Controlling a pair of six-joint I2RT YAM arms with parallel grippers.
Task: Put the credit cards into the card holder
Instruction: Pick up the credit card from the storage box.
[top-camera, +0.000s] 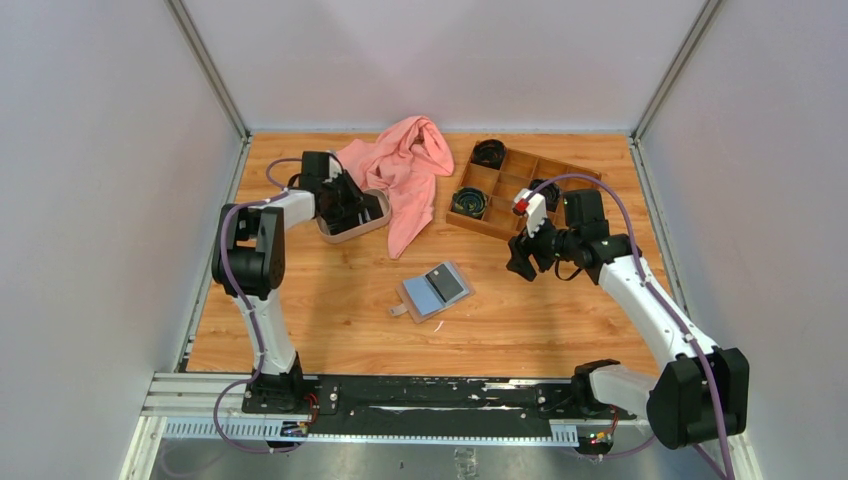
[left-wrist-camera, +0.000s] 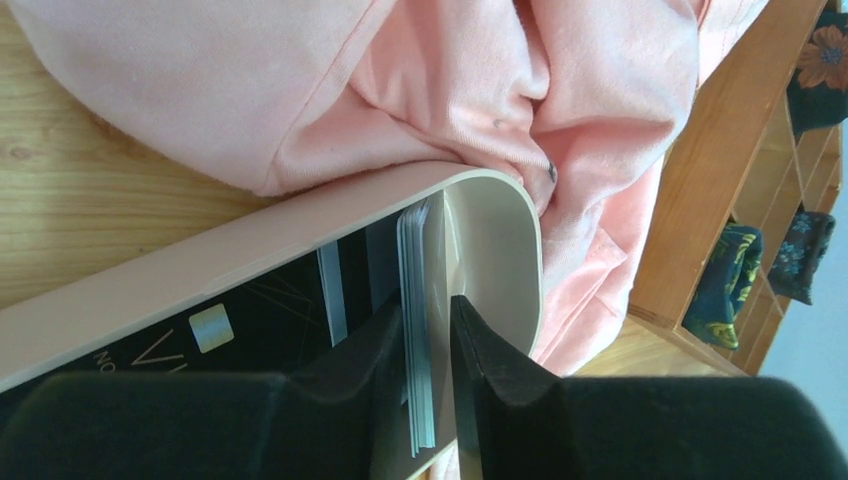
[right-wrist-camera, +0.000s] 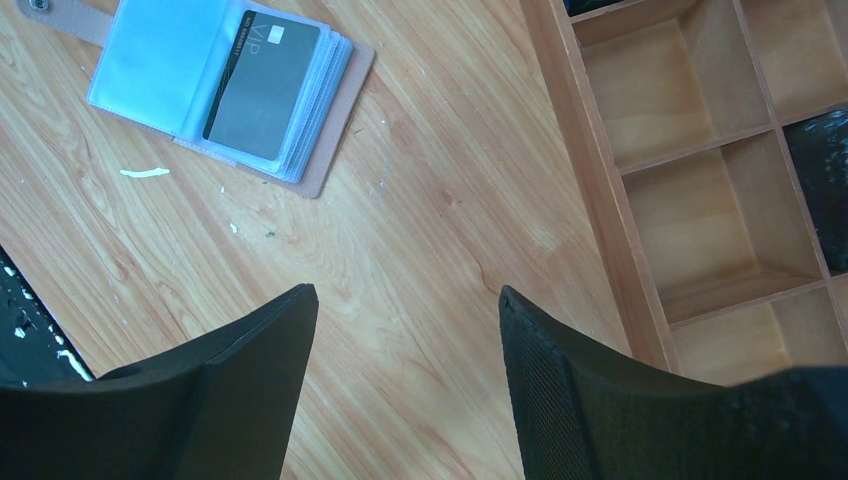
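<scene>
The card holder (top-camera: 420, 297) lies open on the table's middle, its blue lining up, with a dark credit card (top-camera: 445, 283) in a clear pocket; the right wrist view shows the holder (right-wrist-camera: 150, 60) and that card (right-wrist-camera: 262, 85). My left gripper (top-camera: 345, 205) is down in the oval beige tray (top-camera: 352, 233). In the left wrist view the gripper (left-wrist-camera: 428, 305) is slightly open around a stack of credit cards (left-wrist-camera: 416, 250) standing on edge. A black card (left-wrist-camera: 250, 320) lies flat in the tray (left-wrist-camera: 300, 215). My right gripper (top-camera: 522, 262) is open and empty above bare wood (right-wrist-camera: 405, 295).
A pink cloth (top-camera: 405, 165) lies against the tray's far side and right end (left-wrist-camera: 450, 80). A brown wooden compartment box (top-camera: 510, 185) with dark rolled items stands at the back right, close to my right gripper (right-wrist-camera: 700, 200). Grey walls enclose the table.
</scene>
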